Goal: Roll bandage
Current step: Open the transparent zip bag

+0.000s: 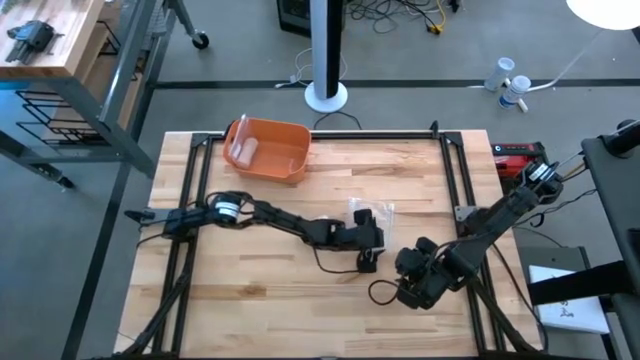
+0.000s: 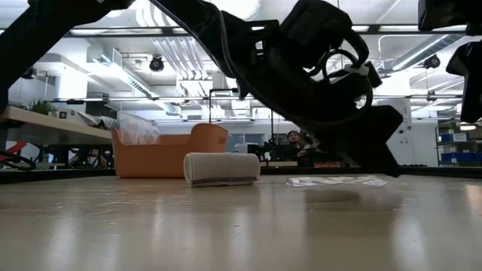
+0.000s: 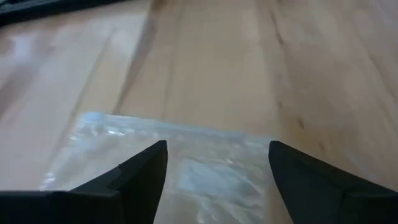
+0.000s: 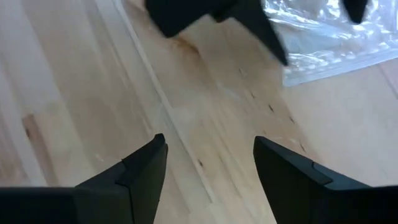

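My two arms are dark, near black, built of slim jointed links with bulkier housings at the wrists. Black cables loop loosely off both. Each ends in a pair of matte black, wedge-shaped fingers (image 3: 146, 171) with flat, angular faces.

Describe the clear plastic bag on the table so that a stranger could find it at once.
Start at the wooden table and find the orange bin at its far edge. Nearer the middle, just beyond the left gripper, lies the clear plastic bag. It alone is flat, see-through and crinkled.
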Robot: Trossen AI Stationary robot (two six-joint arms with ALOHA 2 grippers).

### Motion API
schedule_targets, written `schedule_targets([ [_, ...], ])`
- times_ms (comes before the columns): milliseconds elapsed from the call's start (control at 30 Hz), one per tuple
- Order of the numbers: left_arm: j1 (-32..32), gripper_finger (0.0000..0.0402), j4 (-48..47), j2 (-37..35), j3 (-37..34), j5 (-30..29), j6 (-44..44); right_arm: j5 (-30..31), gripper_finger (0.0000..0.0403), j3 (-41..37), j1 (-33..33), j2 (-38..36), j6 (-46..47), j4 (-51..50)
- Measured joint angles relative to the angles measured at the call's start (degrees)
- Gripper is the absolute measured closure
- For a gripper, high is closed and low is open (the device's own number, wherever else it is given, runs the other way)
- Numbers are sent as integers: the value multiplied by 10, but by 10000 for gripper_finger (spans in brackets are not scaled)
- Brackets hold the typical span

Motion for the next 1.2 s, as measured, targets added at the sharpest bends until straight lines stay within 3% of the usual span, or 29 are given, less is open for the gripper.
schedule_targets([
  [133, -3, 133, 22, 1, -10, 20, 20, 0, 174, 0, 0, -1, 0, -16],
  [267, 4, 133, 41, 17, -16, -32, 16, 0, 171, 1, 0, -1, -2, -17],
  [400, 13, 142, 53, 30, -14, -20, 21, 1, 166, 1, 0, -1, -8, -16],
  [633, 13, 183, -51, 8, -14, -53, 35, 1, 170, 1, 0, -1, -5, -16],
  [900, -5, 232, -173, -48, -18, -45, 90, 28, 171, 1, 0, 0, -10, -11],
  [1200, -7, 203, -74, -40, -63, -21, 96, 53, 161, 1, 0, 0, -18, -1],
])
